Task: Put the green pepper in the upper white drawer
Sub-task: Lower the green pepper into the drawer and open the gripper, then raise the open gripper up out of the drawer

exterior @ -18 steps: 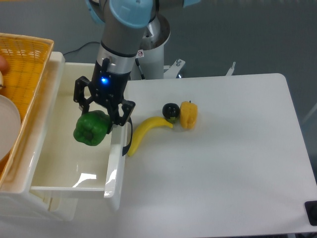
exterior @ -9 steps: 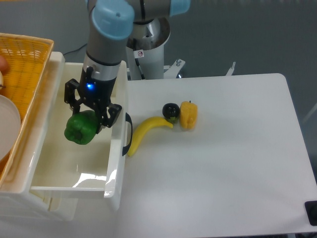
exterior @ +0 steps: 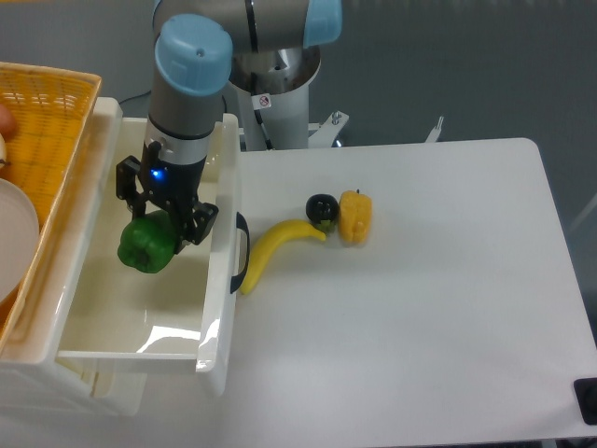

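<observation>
Arm reaches down over the upper white drawer (exterior: 219, 308); the claw (exterior: 157, 222) pinches the green pepper (exterior: 146, 243), held above the drawer's interior. Since the earlier frames, claw and pepper have shifted left, further inside the walls. On the white table (exterior: 420, 308): banana (exterior: 270, 248), yellow pepper (exterior: 354, 216), dark round fruit (exterior: 321, 207). Yellow basket (exterior: 42, 140) at far left.

You have a white surface (exterior: 420, 308) carrying three loose items near its middle; a banana (exterior: 273, 245) lies curved, its upper tip touching a small dark round fruit (exterior: 322, 208); a yellow pepper (exterior: 355, 216) stands just beside that dark fruit, on its right, touching it; at the far left you see a yellow woven basket (exterior: 42, 121), and in it part of a white dish (exterior: 14, 243), cut off by the picture's edge.
</observation>
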Controlling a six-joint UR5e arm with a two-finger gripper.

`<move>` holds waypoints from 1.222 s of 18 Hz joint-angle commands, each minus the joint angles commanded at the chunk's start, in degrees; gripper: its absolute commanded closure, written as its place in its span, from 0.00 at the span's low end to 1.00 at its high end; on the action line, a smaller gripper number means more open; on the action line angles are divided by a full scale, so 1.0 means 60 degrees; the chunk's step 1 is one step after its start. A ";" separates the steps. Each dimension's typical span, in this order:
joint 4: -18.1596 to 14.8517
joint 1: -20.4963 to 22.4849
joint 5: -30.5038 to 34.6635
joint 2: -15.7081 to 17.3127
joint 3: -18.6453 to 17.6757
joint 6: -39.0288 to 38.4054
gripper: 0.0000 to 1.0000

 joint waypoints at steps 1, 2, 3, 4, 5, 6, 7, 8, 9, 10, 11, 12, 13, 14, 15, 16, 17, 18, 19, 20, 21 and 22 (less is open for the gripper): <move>0.0000 0.0000 0.0000 0.0000 0.0000 0.0000 0.38; 0.0000 0.0000 0.0000 0.0000 0.0000 0.0000 0.34; 0.0015 0.0000 0.0000 -0.0029 0.0000 0.0000 0.25; 0.0015 -0.0015 0.0000 -0.0073 0.0000 0.0000 0.16; 0.0015 -0.0015 0.0015 -0.0088 0.0000 0.0015 0.09; 0.0015 -0.0029 0.0073 -0.0088 0.0000 0.0015 0.05; 0.0015 -0.0058 0.0131 -0.0102 0.0000 0.0015 0.04; 0.0015 -0.0073 0.0175 -0.0117 0.0000 0.0015 0.01; 0.0015 -0.0073 0.0190 -0.0132 0.0015 0.0015 0.01; 0.0015 -0.0073 0.0191 -0.0117 0.0015 0.0015 0.01; 0.0015 -0.0073 0.0191 -0.0117 0.0015 0.0015 0.01; 0.0015 -0.0073 0.0191 -0.0117 0.0015 0.0000 0.01; 0.0015 -0.0073 0.0191 -0.0103 0.0044 0.0000 0.01; 0.0000 -0.0073 0.0176 -0.0088 0.0073 0.0000 0.01; 0.0000 -0.0073 0.0161 -0.0073 0.0102 0.0015 0.01; 0.0000 -0.0073 0.0161 -0.0044 0.0117 0.0015 0.01; 0.0000 -0.0059 0.0147 -0.0029 0.0117 0.0015 0.01; 0.0000 -0.0059 0.0132 -0.0015 0.0132 0.0015 0.01; 0.0000 -0.0044 0.0132 0.0000 0.0146 0.0015 0.01; 0.0000 -0.0029 0.0117 0.0014 0.0161 0.0015 0.01; 0.0015 0.0000 0.0117 0.0029 0.0176 0.0015 0.01; 0.0015 0.0014 0.0117 0.0044 0.0190 0.0015 0.01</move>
